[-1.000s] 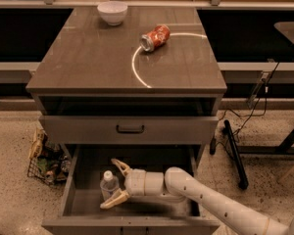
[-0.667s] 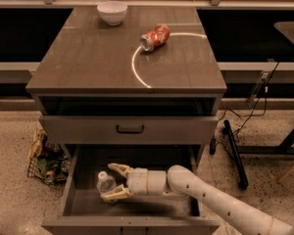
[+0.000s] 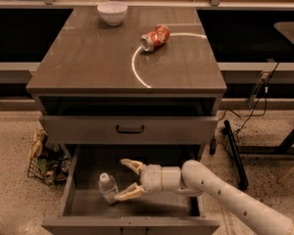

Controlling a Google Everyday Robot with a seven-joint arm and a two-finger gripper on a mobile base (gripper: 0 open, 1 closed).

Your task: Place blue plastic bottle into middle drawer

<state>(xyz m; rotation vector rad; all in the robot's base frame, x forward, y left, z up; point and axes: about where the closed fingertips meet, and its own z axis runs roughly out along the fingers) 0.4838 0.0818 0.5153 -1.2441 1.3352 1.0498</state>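
The blue plastic bottle [image 3: 108,187], clear with a white cap, stands a little tilted on the floor of the open middle drawer [image 3: 88,165], toward its left side. My gripper [image 3: 123,180] is inside the drawer just right of the bottle. Its tan fingers [image 3: 132,166] are spread open, the lower one touching or very near the bottle's base, the upper one clear of it. My white arm [image 3: 220,192] reaches in from the lower right.
A crushed red soda can [image 3: 154,37] lies on the cabinet top [image 3: 88,58], and a white bowl [image 3: 112,12] stands at its back. A closed drawer front with a black handle [image 3: 130,129] is above the open drawer. A wire basket [image 3: 46,160] sits on the floor at left. Cables and a black leg [image 3: 233,151] are at right.
The gripper's fingers have opened off the bottle and drawn back slightly to the right. The bottle now stands free on the drawer floor.
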